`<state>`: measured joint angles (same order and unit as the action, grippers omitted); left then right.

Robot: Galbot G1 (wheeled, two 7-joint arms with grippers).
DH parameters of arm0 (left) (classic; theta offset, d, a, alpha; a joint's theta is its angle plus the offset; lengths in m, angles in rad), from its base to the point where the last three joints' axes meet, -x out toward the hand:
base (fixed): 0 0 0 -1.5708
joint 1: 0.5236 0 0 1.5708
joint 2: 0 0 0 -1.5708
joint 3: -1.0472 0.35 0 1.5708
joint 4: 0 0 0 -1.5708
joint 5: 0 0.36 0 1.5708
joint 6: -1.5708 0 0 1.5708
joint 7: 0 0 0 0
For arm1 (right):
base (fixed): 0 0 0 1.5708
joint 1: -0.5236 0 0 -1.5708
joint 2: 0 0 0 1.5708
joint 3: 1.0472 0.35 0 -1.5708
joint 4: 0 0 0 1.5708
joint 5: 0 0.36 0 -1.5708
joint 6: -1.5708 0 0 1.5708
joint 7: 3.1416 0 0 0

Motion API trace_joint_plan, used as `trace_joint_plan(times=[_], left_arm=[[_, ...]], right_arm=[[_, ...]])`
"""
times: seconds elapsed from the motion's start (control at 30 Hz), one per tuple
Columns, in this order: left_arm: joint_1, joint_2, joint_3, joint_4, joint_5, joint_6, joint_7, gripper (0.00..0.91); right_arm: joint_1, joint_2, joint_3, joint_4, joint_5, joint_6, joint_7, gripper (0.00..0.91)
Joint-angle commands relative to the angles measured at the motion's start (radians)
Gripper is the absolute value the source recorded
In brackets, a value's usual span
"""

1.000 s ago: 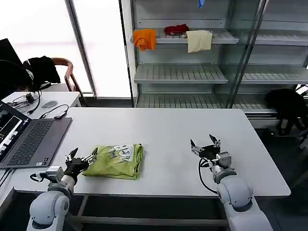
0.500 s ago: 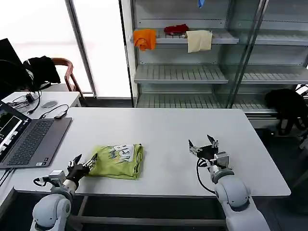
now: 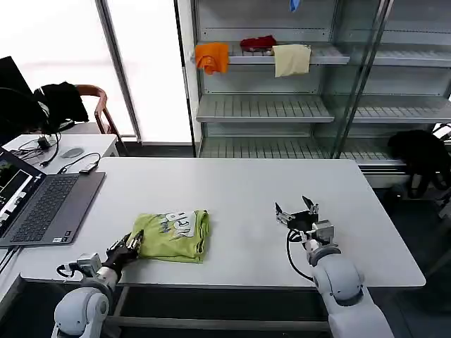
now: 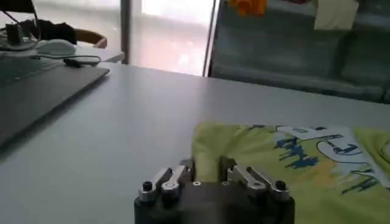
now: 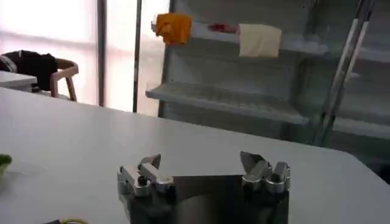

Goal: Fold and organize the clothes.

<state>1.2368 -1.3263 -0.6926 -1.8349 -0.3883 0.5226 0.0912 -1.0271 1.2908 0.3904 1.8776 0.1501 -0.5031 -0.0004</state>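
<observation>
We see one white surface carrying nearly everything, and behind it, at twelve o'clock, one shelving rack holding three loose cloths: one orange, one red, one cream. One laptop sits at nine o'clock on the surface.

The one T-shirt, lime yellow-green with a pale print facing up, lies toward seven o'clock on the surface as a compact rectangle. We judge the folding largely done: no sleeve sticks out and the bundle looks layered. What may remain is a last tidy or moving it to a final place; we cannot tell which.

Two grippers are at work height. The left gripper sits at the shirt's eight o'clock corner; in the left wrist view its jaws stand narrowly apart with the shirt's edge reaching between them, and we cannot tell whether they pinch it. The right gripper hovers over bare surface at four o'clock, well apart from the shirt, its jaws spread wide and holding nothing.
</observation>
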Motion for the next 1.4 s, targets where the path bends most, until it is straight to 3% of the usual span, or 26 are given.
trace_joint_plan(times=[0.03, 0.27, 0.5, 0.83, 1.07, 1.2, 1.4], left_arm=[[-0.004, -0.003, -0.002, 0.001, -0.131, 0.045, -0.003, 0.010], [-0.006, -0.003, -0.003, -0.001, -0.145, 0.022, -0.015, 0.000], [-0.013, 0.044, -0.082, -0.040, 0.131, -0.102, 0.064, 0.000], [-0.082, 0.357, -0.269, 0.032, 0.403, -0.158, 0.163, 0.000], [-0.119, 0.494, -0.290, 0.025, 0.481, -0.191, 0.227, 0.000], [-0.120, 0.505, -0.260, -0.065, 0.462, -0.144, 0.230, 0.000], [-0.059, 0.394, -0.092, -0.200, 0.498, -0.109, 0.219, 0.010]], right_arm=[[0.004, 0.001, 0.004, -0.003, 0.000, 0.000, 0.004, 0.907], [0.001, -0.006, 0.009, -0.005, 0.001, 0.001, 0.006, 0.907], [0.001, -0.012, 0.010, -0.002, 0.003, 0.002, 0.005, 0.907], [-0.001, -0.003, 0.006, -0.014, 0.003, 0.016, 0.000, 0.907], [-0.004, 0.000, 0.007, -0.025, 0.004, 0.022, -0.002, 0.907], [-0.008, 0.005, 0.012, -0.027, 0.006, 0.026, -0.005, 0.907], [-0.027, 0.025, 0.028, -0.039, 0.021, 0.032, -0.002, 0.907]])
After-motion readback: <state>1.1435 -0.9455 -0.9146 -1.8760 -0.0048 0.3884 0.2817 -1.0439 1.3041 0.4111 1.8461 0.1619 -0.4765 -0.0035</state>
